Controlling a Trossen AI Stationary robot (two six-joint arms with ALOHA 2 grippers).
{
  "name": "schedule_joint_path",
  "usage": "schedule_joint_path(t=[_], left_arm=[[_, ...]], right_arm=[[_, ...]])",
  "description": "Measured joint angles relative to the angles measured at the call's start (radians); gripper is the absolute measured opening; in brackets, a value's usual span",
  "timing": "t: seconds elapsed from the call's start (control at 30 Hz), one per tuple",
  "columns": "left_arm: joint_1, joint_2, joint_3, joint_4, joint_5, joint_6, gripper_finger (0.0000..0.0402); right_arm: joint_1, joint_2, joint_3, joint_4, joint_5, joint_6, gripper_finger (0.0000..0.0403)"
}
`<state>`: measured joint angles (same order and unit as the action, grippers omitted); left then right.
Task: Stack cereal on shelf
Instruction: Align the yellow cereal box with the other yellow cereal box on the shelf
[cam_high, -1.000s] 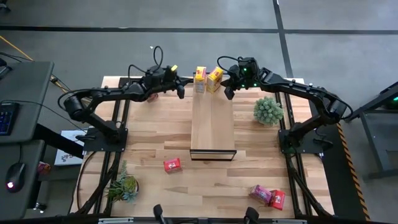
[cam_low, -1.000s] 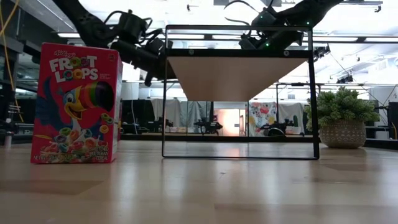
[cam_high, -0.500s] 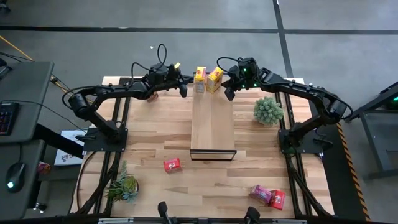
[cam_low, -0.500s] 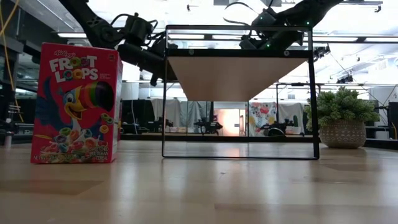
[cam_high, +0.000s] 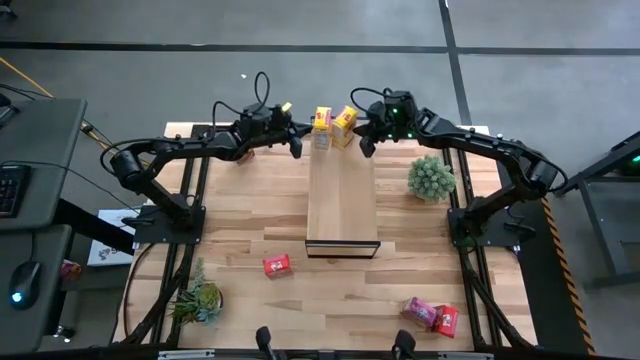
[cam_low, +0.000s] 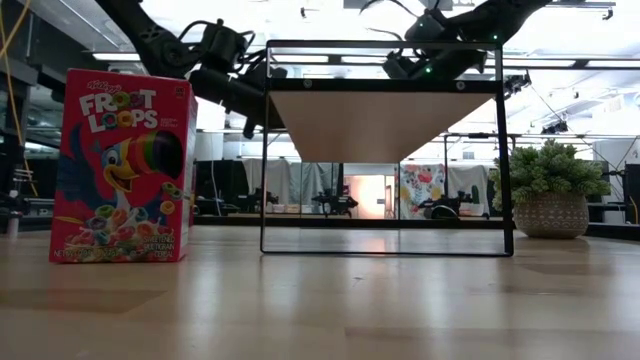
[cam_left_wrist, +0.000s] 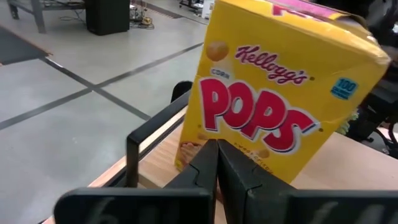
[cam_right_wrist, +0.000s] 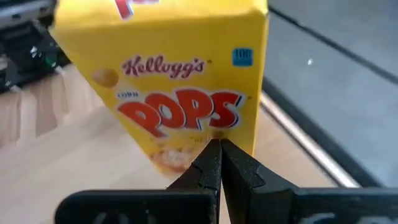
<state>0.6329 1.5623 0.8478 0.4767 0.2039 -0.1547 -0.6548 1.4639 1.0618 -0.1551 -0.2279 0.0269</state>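
Note:
Two yellow Corn Pops boxes stand upright side by side on the far end of the long wood-topped shelf. My left gripper is shut, just left of the left yellow box, its tips pointing at the box's lower face. My right gripper is shut, just right of the right yellow box, its tips at that box's lower face. A red Froot Loops box stands on the table near the shelf's near end. A pink box and a red box lie at the near right. My left gripper's shut fingertips stand level before the lower part of the left yellow box's printed face; I cannot tell whether they touch it. My right gripper's shut fingertips stand level before the lower part of the right yellow box's printed face; I cannot tell whether they touch it.
A round green potted plant stands right of the shelf. A second small plant stands at the near left. The shelf's dark frame stands raised above the table. Bare wood lies on both sides of the shelf.
My left gripper has gone a little toward the table's right edge, closer to the left yellow box. Both yellow boxes stand where they were.

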Motion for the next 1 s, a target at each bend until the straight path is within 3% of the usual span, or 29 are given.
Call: schedule_joint_path(t=[0.33,0.63,0.8,1.0], left_arm=[[-0.001,-0.001,0.0,0.075,-0.006,-0.027,0.0],[-0.014,-0.002,0.0,0.106,-0.007,-0.036,0.0],[-0.029,-0.002,0.0,0.106,-0.008,-0.036,0.0],[-0.033,-0.002,0.0,0.105,-0.009,-0.053,0.0]], right_arm=[[0.0,0.001,0.0,0.103,0.013,0.0,0.0],[0.0,0.002,0.0,0.137,-0.056,-0.042,0.0],[-0.007,-0.003,0.0,0.122,-0.063,-0.096,0.0],[-0.057,-0.012,-0.001,0.017,0.005,-0.049,0.0]])
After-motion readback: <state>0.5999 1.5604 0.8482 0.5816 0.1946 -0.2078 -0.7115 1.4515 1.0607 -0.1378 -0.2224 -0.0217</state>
